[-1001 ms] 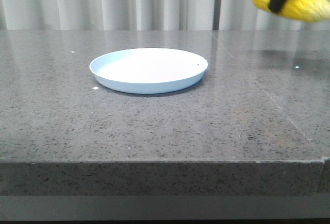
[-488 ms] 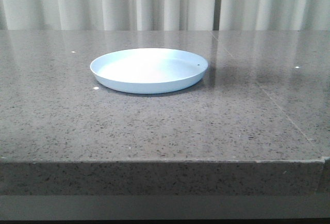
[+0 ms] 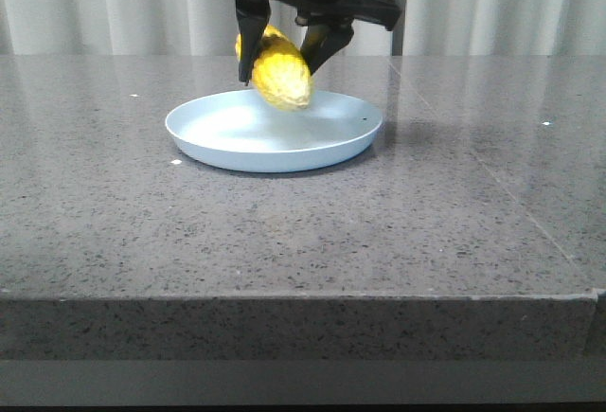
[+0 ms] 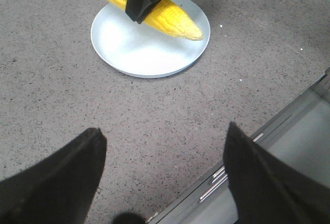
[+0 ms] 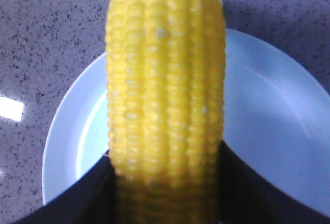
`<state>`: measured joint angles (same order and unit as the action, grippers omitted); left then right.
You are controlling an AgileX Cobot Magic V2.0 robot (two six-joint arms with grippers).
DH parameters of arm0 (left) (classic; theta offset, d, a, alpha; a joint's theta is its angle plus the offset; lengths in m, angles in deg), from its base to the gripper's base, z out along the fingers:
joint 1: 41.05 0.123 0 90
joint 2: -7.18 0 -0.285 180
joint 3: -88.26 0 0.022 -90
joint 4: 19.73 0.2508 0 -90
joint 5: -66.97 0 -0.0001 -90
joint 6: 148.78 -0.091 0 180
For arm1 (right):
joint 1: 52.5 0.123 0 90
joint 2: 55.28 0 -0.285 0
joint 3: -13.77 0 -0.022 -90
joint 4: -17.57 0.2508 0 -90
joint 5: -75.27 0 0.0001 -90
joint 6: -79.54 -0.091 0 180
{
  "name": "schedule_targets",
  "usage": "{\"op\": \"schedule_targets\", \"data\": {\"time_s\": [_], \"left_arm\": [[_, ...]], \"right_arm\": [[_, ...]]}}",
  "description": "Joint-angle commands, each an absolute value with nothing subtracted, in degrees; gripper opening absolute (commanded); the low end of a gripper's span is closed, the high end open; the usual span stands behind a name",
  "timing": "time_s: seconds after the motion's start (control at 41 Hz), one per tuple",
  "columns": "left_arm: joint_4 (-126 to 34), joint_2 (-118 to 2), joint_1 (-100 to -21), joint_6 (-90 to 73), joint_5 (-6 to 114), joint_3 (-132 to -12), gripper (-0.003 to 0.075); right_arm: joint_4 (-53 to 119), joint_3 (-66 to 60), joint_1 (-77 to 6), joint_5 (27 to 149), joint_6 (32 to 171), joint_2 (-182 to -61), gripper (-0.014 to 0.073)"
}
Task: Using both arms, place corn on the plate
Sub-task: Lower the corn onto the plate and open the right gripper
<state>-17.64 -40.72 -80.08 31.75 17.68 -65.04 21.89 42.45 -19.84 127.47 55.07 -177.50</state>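
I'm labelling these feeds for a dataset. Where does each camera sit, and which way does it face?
Front view: low at the table's near edge, facing the curtain; shows the right tool holding the corn over the plate.
Left wrist view: on the left arm, looking down at the table; its open left tool shows.
Right wrist view: on the right arm, looking straight down the corn; dark fingers show.
All three views share corn and plate.

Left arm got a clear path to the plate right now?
Probably only partly. The left gripper is open over bare table short of the plate, but the right gripper holds the corn over it, blocking the middle.
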Motion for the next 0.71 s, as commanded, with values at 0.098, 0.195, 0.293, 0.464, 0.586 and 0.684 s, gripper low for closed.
{"op": "schedule_targets", "data": {"time_s": [0.098,0.195,0.293,0.464,0.586,0.684], "left_arm": [[-17.6,-40.6,-80.6,32.6,21.3,-66.5,0.0480],[-17.6,-40.6,-80.6,32.6,21.3,-66.5,0.0480],[-17.6,-40.6,-80.6,32.6,21.3,-66.5,0.0480],[-17.6,-40.6,-80.6,32.6,21.3,-66.5,0.0480],[-17.6,-40.6,-80.6,32.6,21.3,-66.5,0.0480],[-17.6,-40.6,-80.6,32.6,21.3,-66.5,0.0480]], "right_arm": [[20.3,44.2,-19.9,123.9,54.3,-175.6,0.0499],[20.2,44.2,-19.9,124.4,54.3,-175.8,0.0584],[20.2,44.7,-19.9,125.5,54.3,-175.7,0.0608],[17.6,44.9,-19.9,127.6,55.5,-173.3,0.0604],[16.1,44.8,-19.9,128.7,60.7,-169.1,0.0594],[16.1,44.8,-19.8,129.7,66.4,-165.5,0.0594]]}}
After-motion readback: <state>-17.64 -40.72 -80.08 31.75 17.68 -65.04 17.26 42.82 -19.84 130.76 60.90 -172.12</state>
